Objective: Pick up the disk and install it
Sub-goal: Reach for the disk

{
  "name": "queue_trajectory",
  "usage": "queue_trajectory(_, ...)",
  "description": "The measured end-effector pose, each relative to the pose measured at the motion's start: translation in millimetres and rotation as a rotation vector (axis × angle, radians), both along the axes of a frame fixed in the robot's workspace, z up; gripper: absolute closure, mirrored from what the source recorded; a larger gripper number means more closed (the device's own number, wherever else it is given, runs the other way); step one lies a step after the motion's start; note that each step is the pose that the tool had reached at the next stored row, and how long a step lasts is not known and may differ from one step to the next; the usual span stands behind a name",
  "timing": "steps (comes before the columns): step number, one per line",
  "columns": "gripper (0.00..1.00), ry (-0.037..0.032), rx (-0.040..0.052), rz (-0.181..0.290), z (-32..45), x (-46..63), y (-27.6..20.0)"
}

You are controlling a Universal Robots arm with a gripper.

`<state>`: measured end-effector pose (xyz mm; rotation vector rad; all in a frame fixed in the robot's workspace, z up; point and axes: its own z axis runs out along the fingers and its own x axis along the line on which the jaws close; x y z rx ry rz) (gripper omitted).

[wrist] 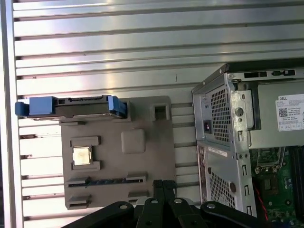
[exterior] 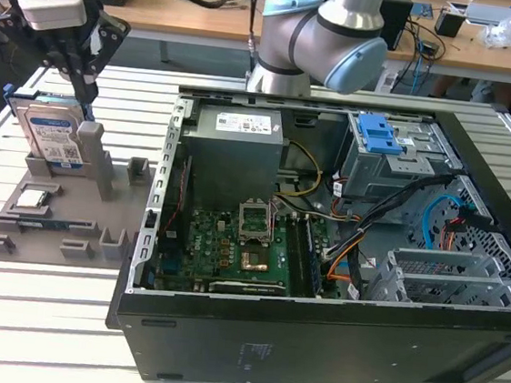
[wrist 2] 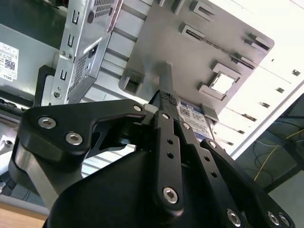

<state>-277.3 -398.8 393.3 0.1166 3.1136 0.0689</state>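
The disk (exterior: 54, 136) stands on its edge in the grey holder (exterior: 13, 239) on the table (exterior: 30, 332), beside the open computer (exterior: 322, 253). The jaws hang just above it, closed on nothing. The disk looks hard, heavy and easy to hurt, so its blue side rails are the best place to hold it. Its white and blue label has tiny print.
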Motion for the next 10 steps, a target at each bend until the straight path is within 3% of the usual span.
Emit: queue_trajectory(10,0.89,0.0,0.0,0.0,0.0,-22.8,0.0)
